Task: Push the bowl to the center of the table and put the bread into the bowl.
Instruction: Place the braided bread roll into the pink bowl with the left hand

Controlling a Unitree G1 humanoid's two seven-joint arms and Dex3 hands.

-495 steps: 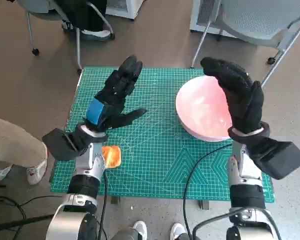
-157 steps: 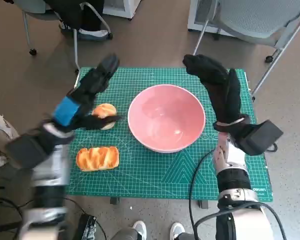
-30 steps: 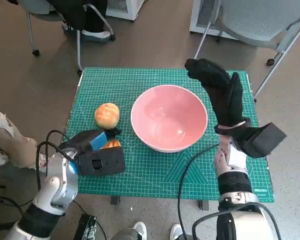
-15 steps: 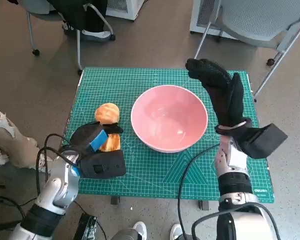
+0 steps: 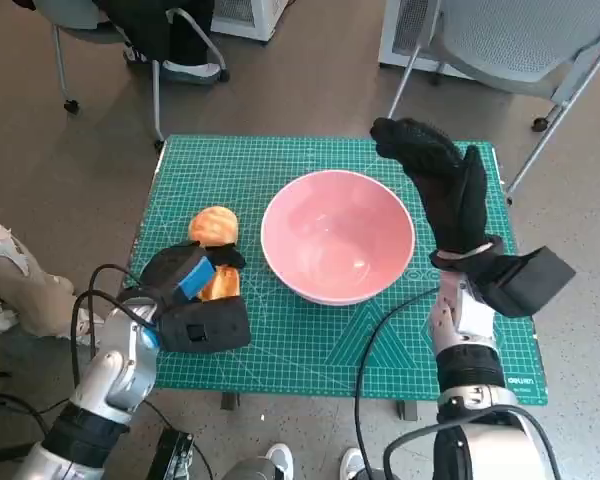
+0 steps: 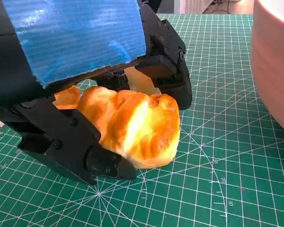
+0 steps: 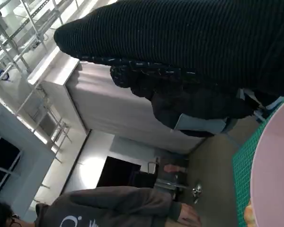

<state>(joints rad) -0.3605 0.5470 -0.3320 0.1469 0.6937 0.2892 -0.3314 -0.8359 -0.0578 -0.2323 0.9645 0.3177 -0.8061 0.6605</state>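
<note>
Currently, as I read the feeds:
Left hand (image 5: 183, 272): I have it clasped round the bread (image 6: 132, 125), fingers (image 6: 80, 153) under and over the loaf, which looks barely clear of the mat, if at all; I judge this the pick-up before the carry.
Bread: golden, glossy, lumpy crust, on the near-left part of the counter (image 5: 310, 160), just left of the bowl.
Bowl (image 5: 338, 236): pink, smooth, upright, nothing inside, about mid-counter; I take the push as done.
Right hand (image 5: 442, 183): holding nothing, fingers extended, raised just right of the bowl, idle and not touching it.
Bun (image 5: 213, 226): round, just beyond the left hand.
</note>
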